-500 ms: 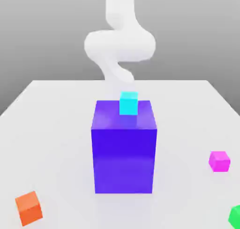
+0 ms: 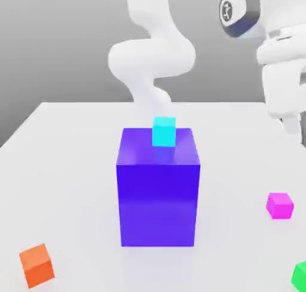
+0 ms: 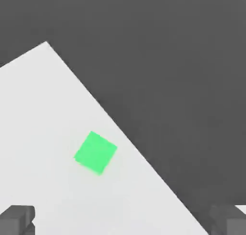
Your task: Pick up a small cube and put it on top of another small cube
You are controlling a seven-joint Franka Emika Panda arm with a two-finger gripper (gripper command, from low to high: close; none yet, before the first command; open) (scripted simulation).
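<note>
while the exterior view holds the pink cube (image 2: 280,205), the gripper's (image 3: 122,219) fingers spread above a green cube (image 3: 95,152).

I see a pale grey-white worktop (image 2: 66,159) under a plain dark grey backdrop; the big block (image 2: 158,195) is deep purple-blue with a cyan cube (image 2: 164,132) on top. The small cube (image 2: 280,205) is bright magenta; another cube (image 2: 37,265) is orange; a green cube (image 3: 95,152) is vivid and unpatterned. My arm (image 2: 152,52) is glossy white with a dark joint cap; the fingers (image 3: 17,218) are dark grey.

A simulated test scene: bare white table (image 2: 72,165), flat grey backdrop.
</note>
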